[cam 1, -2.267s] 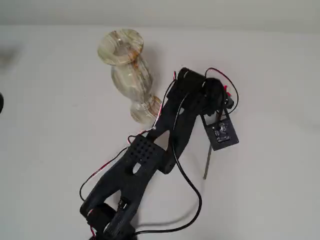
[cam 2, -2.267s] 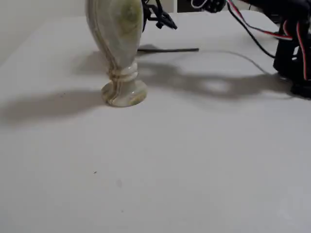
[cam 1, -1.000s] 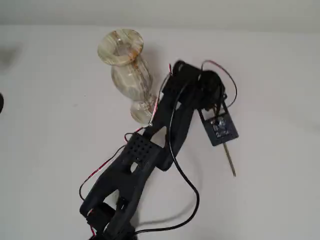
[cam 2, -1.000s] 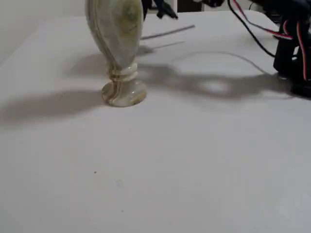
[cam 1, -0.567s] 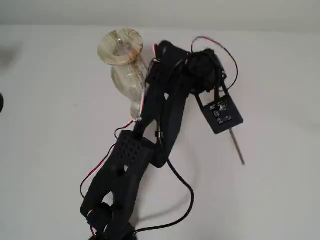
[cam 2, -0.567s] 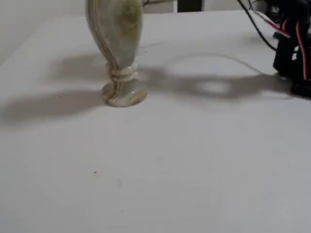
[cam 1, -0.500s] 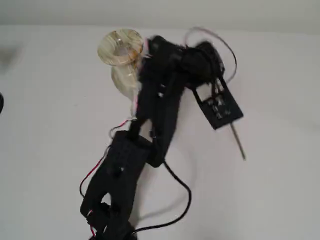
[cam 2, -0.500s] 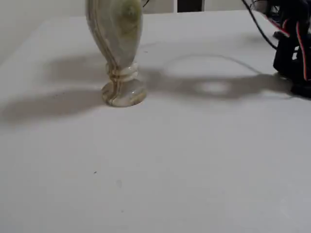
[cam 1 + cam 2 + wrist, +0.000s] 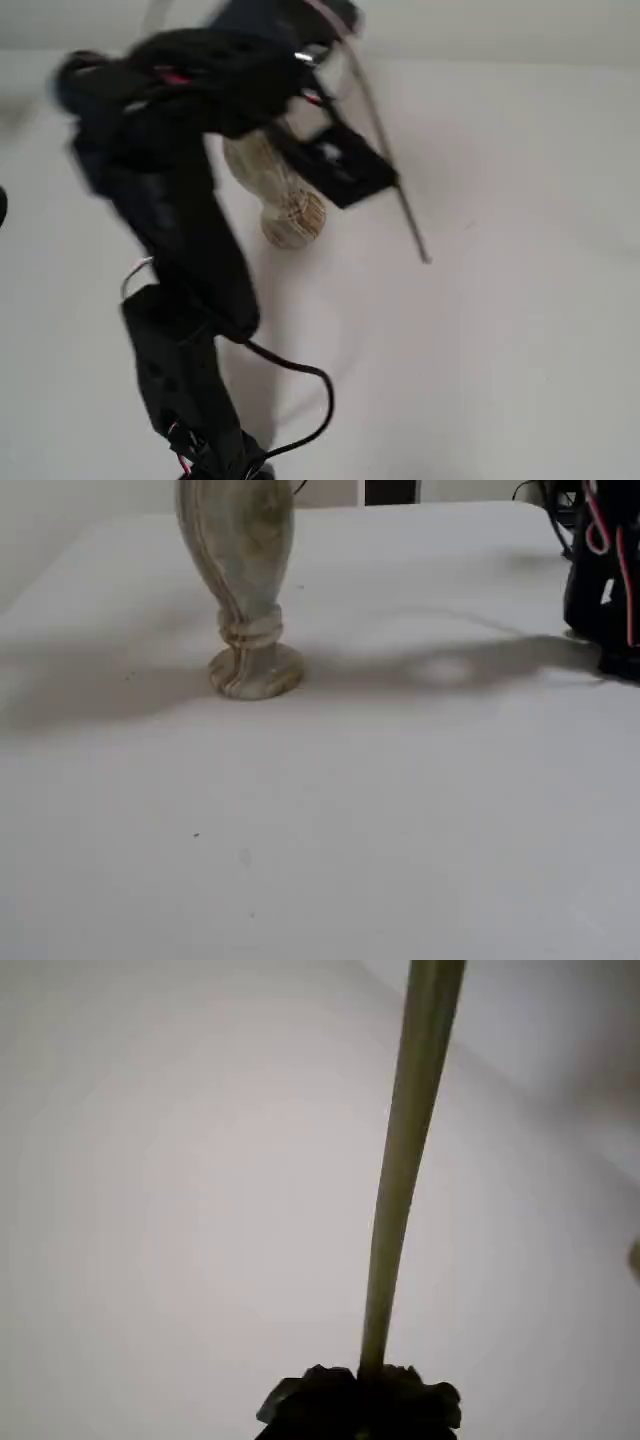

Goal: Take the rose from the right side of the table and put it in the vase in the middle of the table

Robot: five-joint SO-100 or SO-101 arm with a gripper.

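Observation:
In a fixed view from above, my arm is raised and blurred, and it covers the mouth of the vase [image 9: 283,200]; only the vase's lower body and foot show. The rose's thin stem [image 9: 392,185] hangs in the air, slanting down to the right of the vase, carried by my gripper [image 9: 328,32], which is shut on its upper end. The red bloom is hidden. The wrist view shows the stem [image 9: 395,1210] running up from a dark ragged shape at the bottom edge. The low fixed view shows the vase [image 9: 243,575] upright on the table [image 9: 400,830], with no gripper in it.
The arm's base and black cable [image 9: 290,405] sit at the bottom left of the view from above. In the low view the base with red wires [image 9: 603,575] stands at the right edge. A broad shadow lies on the white table [image 9: 520,350].
The arm has swung up and to the left, over the vase's mouth. The rose has come off the table with it, and its stem now hangs beside the vase.

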